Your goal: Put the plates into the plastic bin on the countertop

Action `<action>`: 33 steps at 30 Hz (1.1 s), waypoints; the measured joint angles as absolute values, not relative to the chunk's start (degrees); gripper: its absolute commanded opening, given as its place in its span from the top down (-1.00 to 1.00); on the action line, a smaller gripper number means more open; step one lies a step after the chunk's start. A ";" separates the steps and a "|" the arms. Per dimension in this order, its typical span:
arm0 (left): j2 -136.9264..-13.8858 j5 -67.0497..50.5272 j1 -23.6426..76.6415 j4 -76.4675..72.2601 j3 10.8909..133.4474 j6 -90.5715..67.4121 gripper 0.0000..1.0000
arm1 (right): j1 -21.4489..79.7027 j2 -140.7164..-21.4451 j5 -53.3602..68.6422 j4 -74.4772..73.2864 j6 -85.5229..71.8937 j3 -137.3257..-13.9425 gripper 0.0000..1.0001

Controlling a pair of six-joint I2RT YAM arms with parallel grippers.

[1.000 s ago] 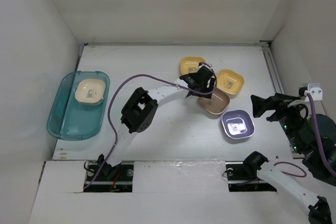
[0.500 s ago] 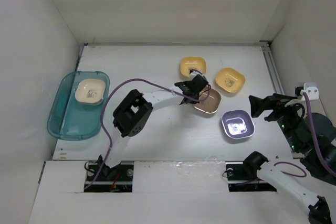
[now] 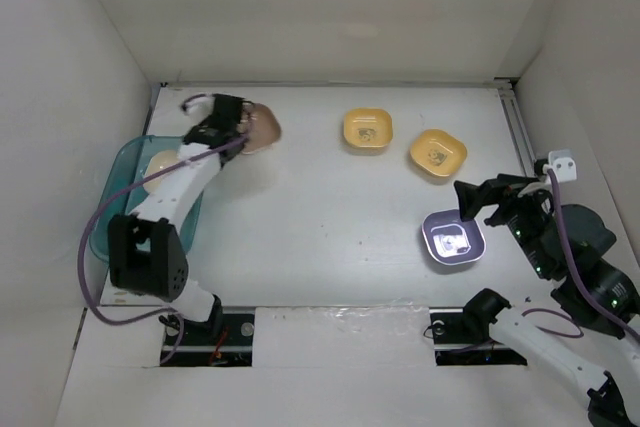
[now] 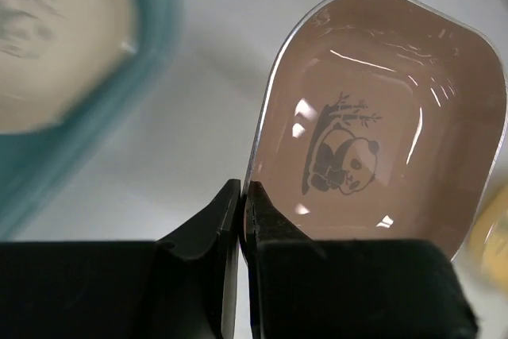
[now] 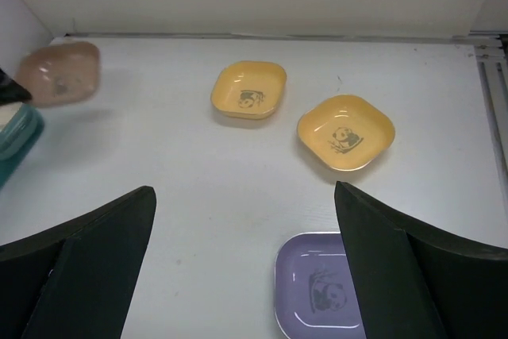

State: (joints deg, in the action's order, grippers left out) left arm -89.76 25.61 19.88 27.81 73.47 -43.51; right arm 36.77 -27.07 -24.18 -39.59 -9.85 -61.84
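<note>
The brown plate [image 4: 373,140], just beside the plastic bin [image 4: 155,53], has a smooth, glossy finish. Sharp highlights line its rim and basin around a printed panda mark. The bin is translucent teal plastic with smooth, faintly shiny walls. Inside the bin, the cream plate [image 3: 165,171] looks smooth with a soft sheen.

The left gripper [image 4: 242,196] and right gripper [image 5: 244,196] have matt black fingers.

Well away from the bin:
- The nearer yellow plate [image 5: 248,90] and the farther yellow plate [image 5: 346,132] have a smooth, satin surface.
- The purple plate [image 5: 317,295] reflects a bright glare.

The countertop [image 5: 159,156] is matt white.
</note>
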 measured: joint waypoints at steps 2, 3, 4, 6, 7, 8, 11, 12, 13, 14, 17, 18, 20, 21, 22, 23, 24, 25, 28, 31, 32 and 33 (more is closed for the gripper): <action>-85.49 23.38 9.37 26.17 71.42 -47.29 1.00 | 36.77 -27.83 -23.16 -38.35 -9.69 -60.80 -1.00; -83.70 23.03 4.97 25.21 69.95 -49.15 1.00 | 36.77 -28.25 -22.65 -37.76 -9.54 -60.20 -1.00; -81.87 22.90 0.56 24.69 68.27 -51.31 1.00 | 36.77 -28.62 -22.17 -37.39 -9.37 -59.77 -1.00; -79.44 23.14 -5.23 24.73 65.78 -54.76 1.00 | 36.77 -29.45 -20.88 -36.51 -9.13 -59.07 -1.00; -78.83 23.42 -7.03 24.95 65.04 -56.49 1.00 | 36.77 -29.87 -20.23 -36.21 -8.93 -58.85 -1.00; -78.74 23.53 -8.08 25.19 64.73 -57.98 1.00 | 36.77 -30.09 -19.62 -35.64 -8.78 -58.61 -1.00; -79.70 23.83 -9.63 25.56 64.58 -62.17 1.00 | 36.77 -30.37 -17.98 -34.85 -8.29 -58.08 -1.00; -80.03 24.12 -9.91 25.76 64.58 -63.61 1.00 | 36.77 -30.41 -17.47 -34.39 -8.05 -57.98 -1.00; -80.34 24.36 -10.04 25.96 64.53 -64.71 1.00 | 36.77 -30.46 -17.02 -34.02 -7.77 -57.89 -1.00; -80.55 24.69 -10.20 26.06 64.40 -65.80 1.00 | 36.77 -30.46 -16.60 -33.78 -7.68 -57.84 -1.00; -80.66 25.21 -10.52 26.24 63.55 -68.79 1.00 | 36.77 -30.57 -15.42 -32.75 -7.20 -57.65 -1.00; -80.62 25.39 -10.63 26.28 63.11 -69.52 1.00 | 36.77 -30.68 -15.18 -32.53 -7.07 -57.65 -1.00; -80.62 25.63 -10.68 26.26 61.82 -70.54 0.78 | 36.77 -30.83 -14.83 -32.51 -6.87 -57.65 -1.00; -80.62 25.67 -10.72 26.30 61.30 -70.81 0.63 | 36.77 -30.83 -14.68 -32.51 -6.79 -57.65 -1.00; -80.62 25.71 -10.72 26.41 60.80 -71.18 0.43 | 36.77 -30.83 -14.55 -32.51 -6.63 -57.65 -1.00; -80.62 25.74 -10.72 26.55 60.49 -71.48 -0.03 | 36.77 -30.79 -14.50 -32.49 -6.44 -57.65 -1.00; -80.62 25.91 -10.72 27.27 60.45 -71.66 -0.31 | 36.77 -30.76 -14.46 -32.49 -6.37 -57.65 -1.00; -80.53 25.98 -10.72 27.49 60.45 -72.03 -0.55 | 36.77 -30.76 -14.44 -32.49 -6.24 -57.65 -1.00; -79.18 26.57 -10.72 28.10 60.45 -73.14 -0.99 | 36.77 -30.76 -14.35 -32.49 -6.20 -57.65 -1.00; -76.14 26.83 -10.50 27.97 60.45 -71.70 -0.99 | 36.77 -30.76 -14.33 -32.49 -6.20 -57.65 -1.00; -74.65 26.92 -10.20 27.24 60.47 -70.48 -0.99 | 36.77 -30.76 -14.33 -32.49 -6.20 -57.63 -1.00; -73.21 26.87 -9.50 26.37 60.73 -68.75 -0.99 | 36.77 -30.76 -14.33 -32.49 -6.20 -57.60 -1.00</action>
State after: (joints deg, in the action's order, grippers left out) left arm -73.21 26.87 -9.50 26.37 60.73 -68.75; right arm 36.77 -30.76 -14.33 -32.49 -6.20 -57.60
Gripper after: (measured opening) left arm 0.993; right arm 0.999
